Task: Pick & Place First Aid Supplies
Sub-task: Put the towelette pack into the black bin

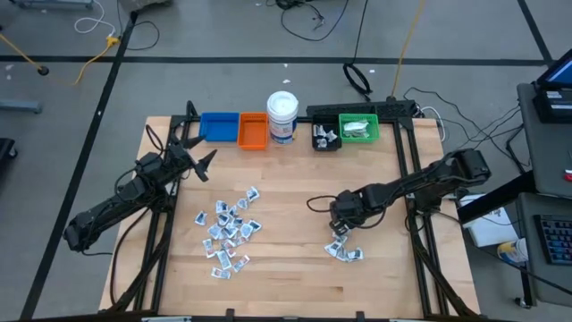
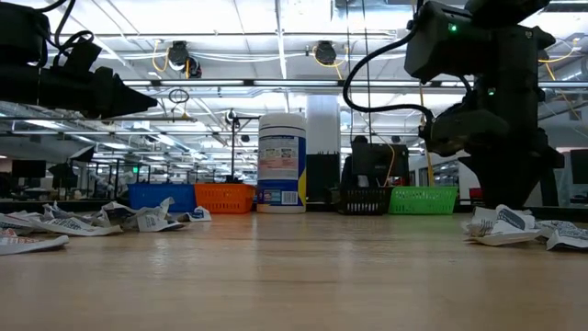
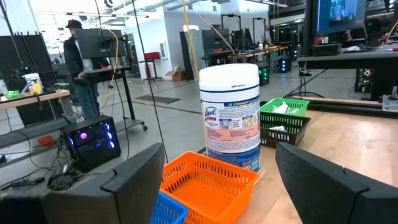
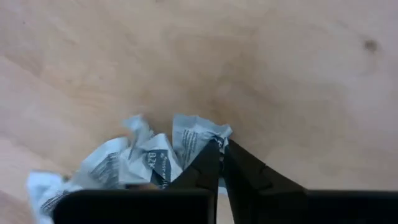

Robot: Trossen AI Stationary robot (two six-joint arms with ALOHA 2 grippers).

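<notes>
Crumpled white packets [image 4: 149,158] lie right under the right gripper [image 4: 219,149] on the wooden table [image 4: 298,74], and its two dark fingers are pressed together tip to tip at the edge of one packet; whether they have actually pinched it I cannot tell. Small dark print runs across the wrappers, too creased to read. From above, this little cluster sits toward the table's right front, at the end of the right arm.

Across the table a much larger scatter of first aid packets [image 1: 229,233] is spread over the left-centre, white and light blue, none of them touched.

Over the table's back left, the left gripper [image 1: 202,161] hangs in the air with its fingers spread wide and nothing between them.

Along the far edge stand a blue bin [image 1: 219,126] and an orange bin [image 1: 253,131] side by side, then a white jar [image 3: 230,118] with a "Lysol" label; the smaller lines on it I can't make out. Past the jar sit a black bin [image 1: 324,137] and a green bin [image 1: 359,129], each with some white packets already inside.

Beyond the table, a person [image 3: 79,68] stands at a desk in the room.
</notes>
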